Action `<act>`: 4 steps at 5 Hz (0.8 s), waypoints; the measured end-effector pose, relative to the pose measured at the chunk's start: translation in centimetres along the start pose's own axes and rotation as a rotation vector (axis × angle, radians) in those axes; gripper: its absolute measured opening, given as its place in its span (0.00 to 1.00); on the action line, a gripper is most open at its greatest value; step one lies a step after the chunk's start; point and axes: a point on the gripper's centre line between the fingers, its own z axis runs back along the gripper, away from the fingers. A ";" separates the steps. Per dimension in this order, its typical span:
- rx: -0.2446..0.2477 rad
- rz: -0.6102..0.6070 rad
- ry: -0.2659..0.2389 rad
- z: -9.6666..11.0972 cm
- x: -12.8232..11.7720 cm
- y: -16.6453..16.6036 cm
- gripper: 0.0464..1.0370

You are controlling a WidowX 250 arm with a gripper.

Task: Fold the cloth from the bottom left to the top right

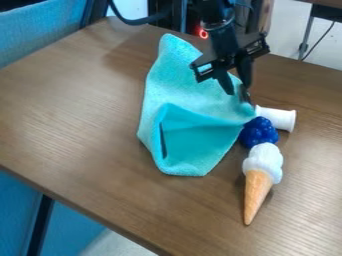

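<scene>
The turquoise cloth [187, 95] is laid on the middle of the table [80, 105], with one narrow end pointed towards the far side and a broad, rumpled part at the near side. At that near part a raised edge is bowed over a smoother hollow, and a dark, narrow opening is seen at its left; a loose, partial fold is suggested rather than a flat, finished one. The right corner is drawn out towards the toys.

Over this right part the black gripper [238, 94] is hung, its two fingers pointed down and set apart, with nothing seen to be clamped. It is presumably placed there because the folded layer must be either let go or taken up near this corner; which of the two cannot be told. Before any further fold, a single layer would need to be pinched, since the whole cloth could otherwise be dragged along.

Just beyond the right corner a white cylinder [279, 118] is lying on its side, seemingly touched by the fabric. Beside it a blue berry cluster [258, 132] is set, and nearer, the toy ice cream cone [258, 192] is pointed towards the near side. These could be nudged if the cloth were pulled further right.
</scene>
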 end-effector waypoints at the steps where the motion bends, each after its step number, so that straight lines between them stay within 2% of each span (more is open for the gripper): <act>1: -0.020 0.004 0.009 -0.1 0.1 -1.0 0.69; 2: -0.050 -0.014 0.014 0.9 0.8 -1.6 0.94; 3: -0.054 -0.051 0.009 2.9 2.1 0.6 0.96; 4: 0.036 -0.135 0.035 8.8 2.9 3.5 0.96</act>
